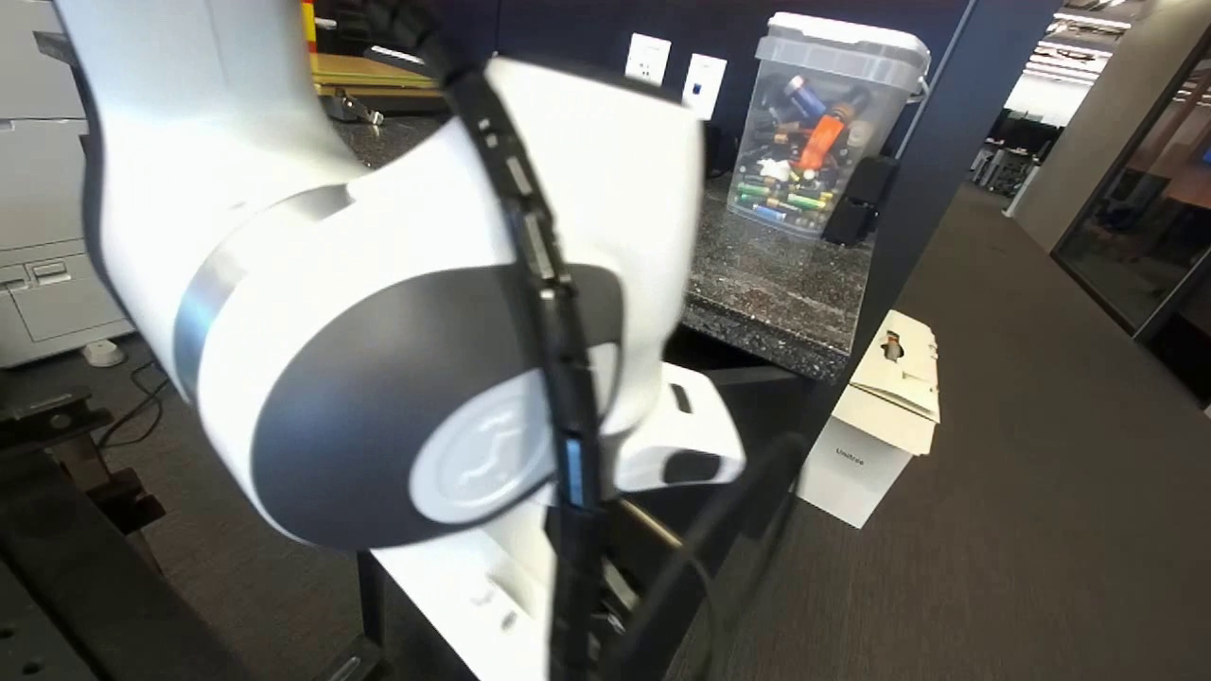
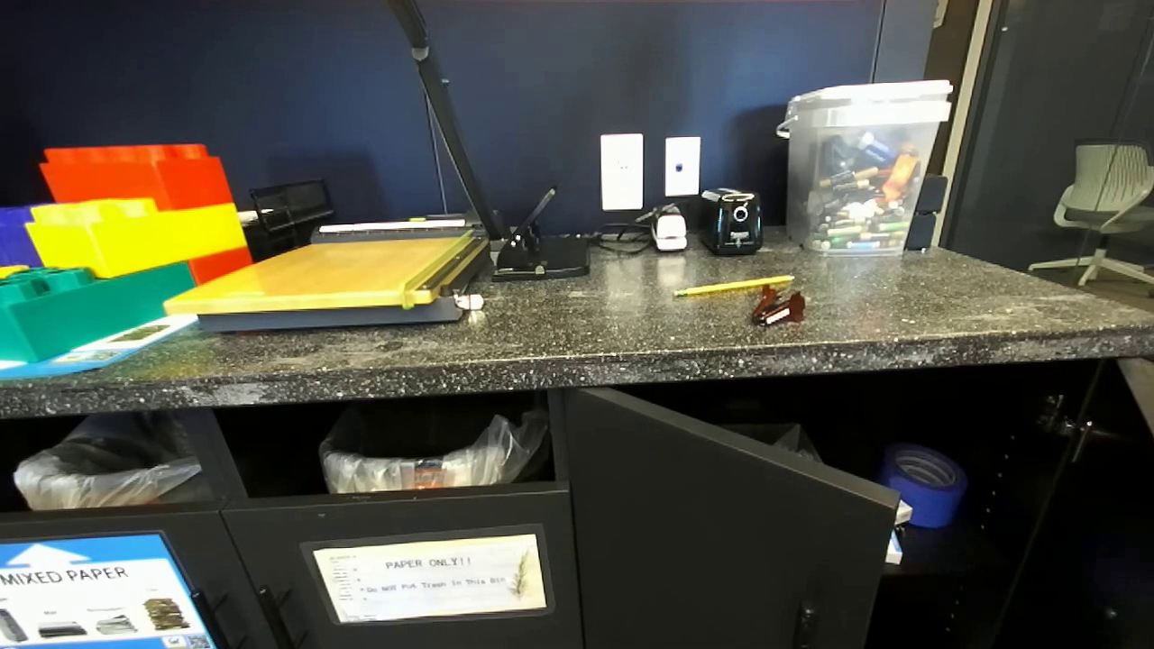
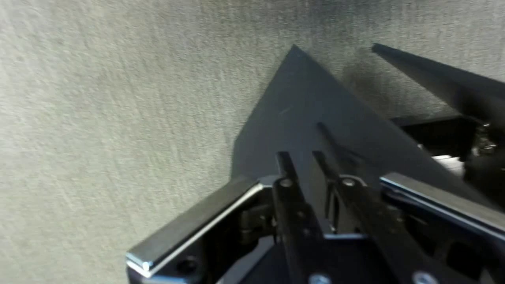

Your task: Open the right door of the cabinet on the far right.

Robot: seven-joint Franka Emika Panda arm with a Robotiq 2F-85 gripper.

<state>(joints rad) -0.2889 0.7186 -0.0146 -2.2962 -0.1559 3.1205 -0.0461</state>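
Observation:
The dark right door (image 3: 292, 114) fills the middle of the wrist view, with a dark bar handle (image 3: 347, 152) near its free edge. In both exterior views the door stands swung out from the cabinet (image 2: 987, 469); it appears as a dark panel below the counter end (image 1: 757, 416) and at the far right edge (image 2: 1113, 532). My gripper (image 3: 300, 156) is partly open, with nothing between its fingertips. The fingers are over the door's outer face, and the handle lies just beside one finger, not between them. I cannot tell if they touch. The arm mostly hides the gripper outside.
The twin left door (image 2: 730, 523) stands ajar and shows edge-on in the wrist view (image 3: 434, 73). The speckled stone top (image 2: 902, 361) overhangs the cabinet. A blue tape roll (image 2: 924, 487) sits inside. A white box (image 1: 870, 426) stands on the floor beside the cabinet end.

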